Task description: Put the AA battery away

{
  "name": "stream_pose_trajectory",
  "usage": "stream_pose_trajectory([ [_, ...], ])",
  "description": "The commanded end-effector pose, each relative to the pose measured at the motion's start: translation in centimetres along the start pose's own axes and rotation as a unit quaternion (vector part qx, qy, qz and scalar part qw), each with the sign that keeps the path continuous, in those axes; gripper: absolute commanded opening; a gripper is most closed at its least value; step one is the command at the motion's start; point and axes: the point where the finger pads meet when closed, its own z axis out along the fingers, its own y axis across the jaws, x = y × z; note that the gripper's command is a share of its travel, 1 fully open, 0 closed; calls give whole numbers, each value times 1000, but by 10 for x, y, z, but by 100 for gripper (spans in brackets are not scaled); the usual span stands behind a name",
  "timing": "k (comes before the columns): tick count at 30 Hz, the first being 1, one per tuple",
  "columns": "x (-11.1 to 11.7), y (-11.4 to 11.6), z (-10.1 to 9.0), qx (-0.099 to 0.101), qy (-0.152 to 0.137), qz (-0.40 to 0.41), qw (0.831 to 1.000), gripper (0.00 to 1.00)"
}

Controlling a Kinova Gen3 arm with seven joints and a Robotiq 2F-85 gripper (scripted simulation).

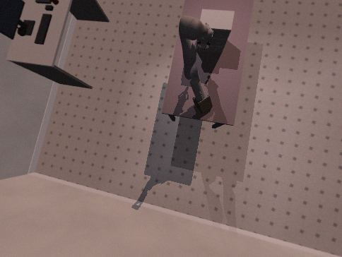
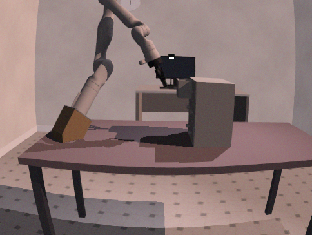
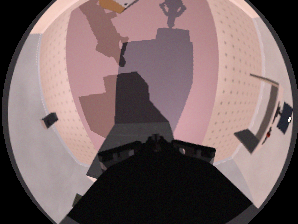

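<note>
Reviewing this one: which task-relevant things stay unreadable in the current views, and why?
- Inside of the pulled-out top drawer: the exterior view sees it side-on; from the top, the arm covers that area.
- Whether the hand touches that drawer: too small and dark in the exterior view.
- Loose AA battery: too small and shadowed to identify in any view.
- Lower drawers' contents: inside the chest, seen side-on in the exterior view.
</note>
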Motion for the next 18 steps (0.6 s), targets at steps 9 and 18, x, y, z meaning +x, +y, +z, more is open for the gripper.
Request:
stream_pose_trajectory([
  [9,-10,1,5,-1,1,-2,1000,0],
  [18,-23,1,12,-1,1,-2,1000,0],
])
